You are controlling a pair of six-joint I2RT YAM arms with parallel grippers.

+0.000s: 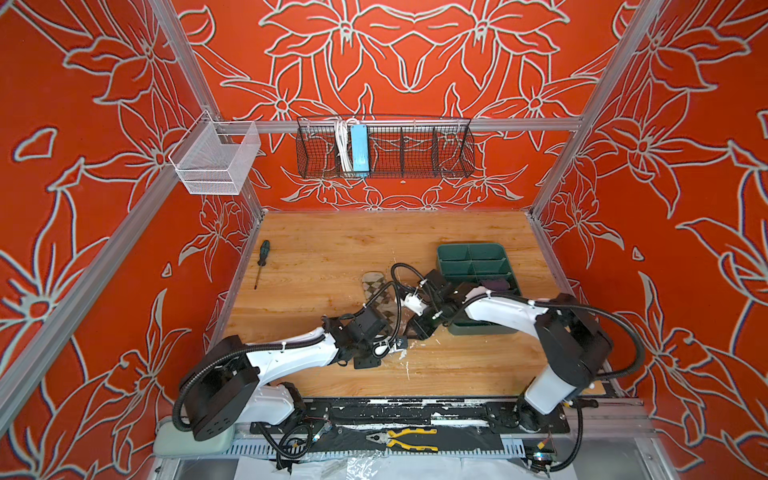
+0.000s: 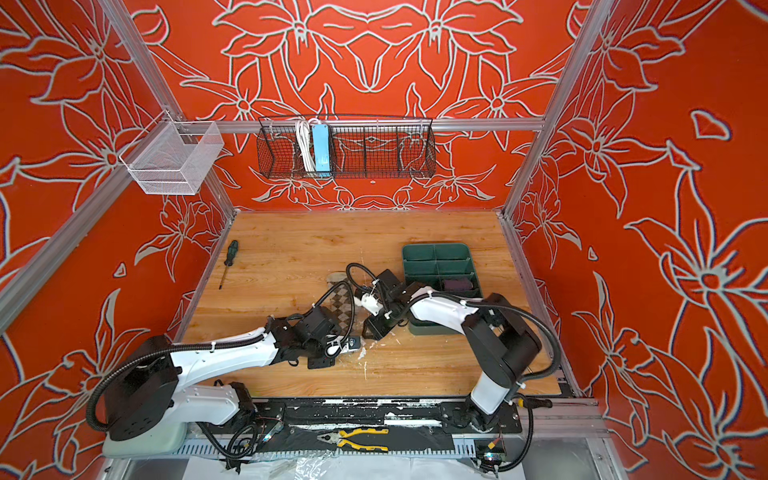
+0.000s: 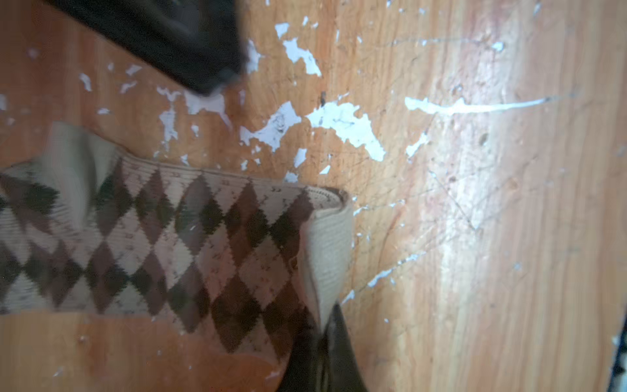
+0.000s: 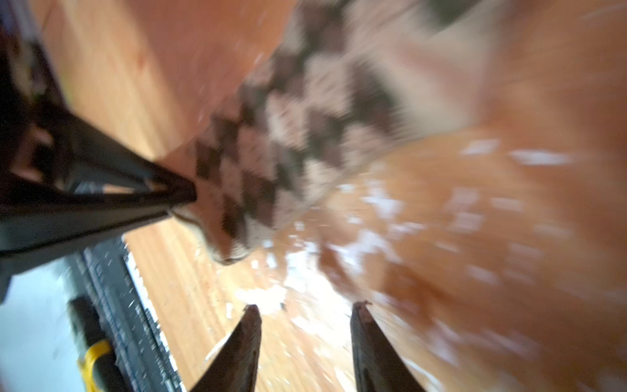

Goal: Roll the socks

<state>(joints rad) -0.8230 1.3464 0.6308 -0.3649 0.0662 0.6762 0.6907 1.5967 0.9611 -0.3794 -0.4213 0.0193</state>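
The beige argyle sock [image 3: 190, 237] lies flat along the wooden table [image 1: 332, 249], mostly under the arms in both top views [image 2: 341, 301]. My left gripper [image 3: 327, 315] is shut on a corner of its plain cuff, which is lifted and folded up. In the right wrist view the left fingers [image 4: 163, 193] pinch that sock [image 4: 305, 112]. My right gripper [image 4: 307, 305] hovers open just beside the cuff with only bare wood between its fingers. The purple sock [image 1: 494, 284] sits as a bundle in a compartment of the green tray [image 1: 469, 253].
A screwdriver [image 1: 262, 259] lies at the table's left edge. Yellow-handled pliers [image 1: 409, 438] rest on the black rail in front. A black wire basket [image 1: 384, 145] and a white mesh basket [image 1: 216, 158] hang on the frame. White scuffs mark the wood near the grippers.
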